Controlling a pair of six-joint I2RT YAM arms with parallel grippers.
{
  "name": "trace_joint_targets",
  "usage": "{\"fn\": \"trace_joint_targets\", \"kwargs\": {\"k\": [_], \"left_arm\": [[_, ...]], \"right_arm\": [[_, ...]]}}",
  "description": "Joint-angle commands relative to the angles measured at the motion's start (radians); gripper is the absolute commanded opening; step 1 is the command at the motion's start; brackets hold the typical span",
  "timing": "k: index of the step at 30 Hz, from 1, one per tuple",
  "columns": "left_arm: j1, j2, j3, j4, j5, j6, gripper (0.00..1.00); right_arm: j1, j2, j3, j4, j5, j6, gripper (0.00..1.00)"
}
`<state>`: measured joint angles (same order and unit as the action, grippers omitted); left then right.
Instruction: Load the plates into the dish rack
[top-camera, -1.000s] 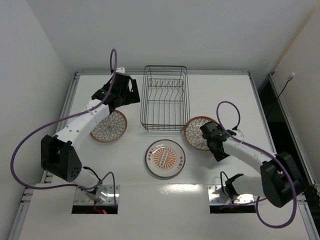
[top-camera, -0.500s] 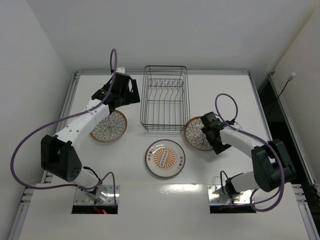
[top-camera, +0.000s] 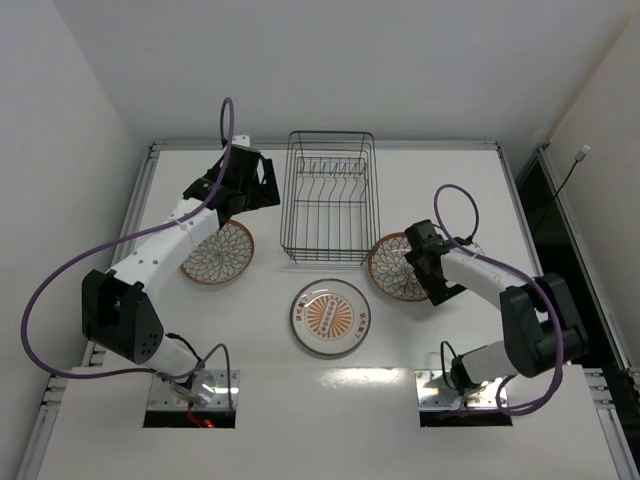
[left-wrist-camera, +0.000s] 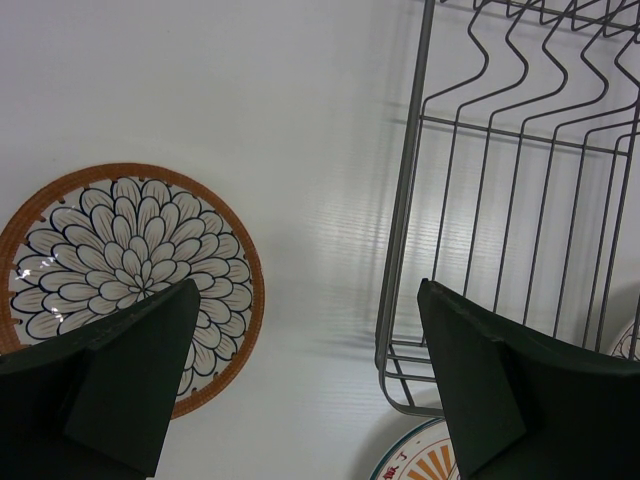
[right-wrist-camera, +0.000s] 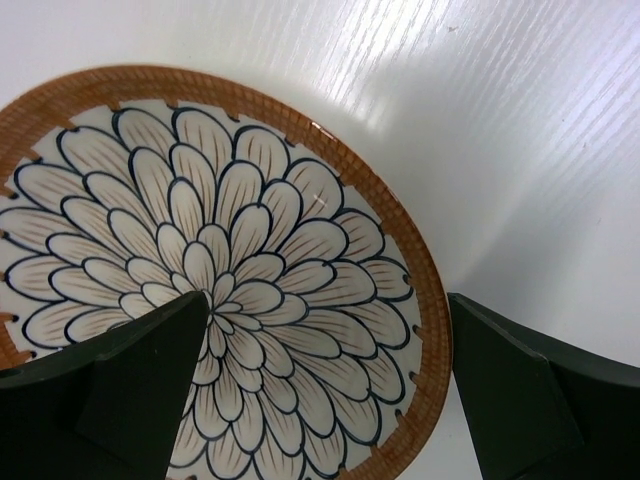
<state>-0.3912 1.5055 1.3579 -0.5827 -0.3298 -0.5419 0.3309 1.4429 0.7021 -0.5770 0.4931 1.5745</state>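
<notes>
While the rack (top-camera: 330, 197) stands at the far middle of the table (top-camera: 450, 190), all three plates lie flat on the table outside it. The left plate (top-camera: 217, 253), brown-rimmed with a petal pattern, sits just off the rack's near left corner. The right plate (top-camera: 392, 270), of the same pattern, sits just off the near right corner. The middle plate (top-camera: 331, 317), pale-rimmed with an orange centre, lies nearer, in front of the rack. The left gripper (left-wrist-camera: 308, 290) hangs above the table between the left plate and the rack's left wall, its fingers spread wide and holding nothing; its wrist view shows the rack's near left corner just beside the right finger. The right gripper (right-wrist-camera: 328, 300) hovers low over the right plate, fingers also spread wide, one above the patterned face and the other just beyond the rim over bare table. Whether either finger touches that plate cannot be told.
</notes>
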Motion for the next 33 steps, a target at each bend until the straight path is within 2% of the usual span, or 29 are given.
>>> {"fn": "trace_joint_targets", "kwargs": {"k": [1, 10, 14, 20, 25, 30, 33], "left_arm": [[0.005, -0.001, 0.018, 0.018, -0.012, 0.003, 0.9], [0.005, -0.001, 0.018, 0.018, -0.012, 0.003, 0.9], [0.005, -0.001, 0.018, 0.018, -0.021, 0.003, 0.9], [0.005, -0.001, 0.018, 0.018, -0.021, 0.003, 0.9], [0.005, -0.001, 0.018, 0.018, -0.012, 0.003, 0.9], [0.005, -0.001, 0.018, 0.018, -0.012, 0.003, 0.9], [0.005, -0.001, 0.018, 0.018, -0.012, 0.003, 0.9]], "right_arm": [[-0.023, 0.024, 0.046, 0.034, -0.004, 0.015, 1.0], [-0.088, 0.024, 0.037, 0.129, -0.077, -0.03, 0.99], [-0.139, 0.024, 0.028, 0.212, -0.119, -0.099, 1.0], [-0.205, 0.043, 0.037, 0.235, -0.156, -0.214, 1.0], [-0.231, -0.01, -0.044, 0.316, -0.166, -0.306, 1.0], [-0.312, -0.009, -0.089, 0.407, -0.286, -0.384, 0.92], [-0.303, 0.048, -0.018, 0.344, -0.295, -0.455, 0.87]]}}
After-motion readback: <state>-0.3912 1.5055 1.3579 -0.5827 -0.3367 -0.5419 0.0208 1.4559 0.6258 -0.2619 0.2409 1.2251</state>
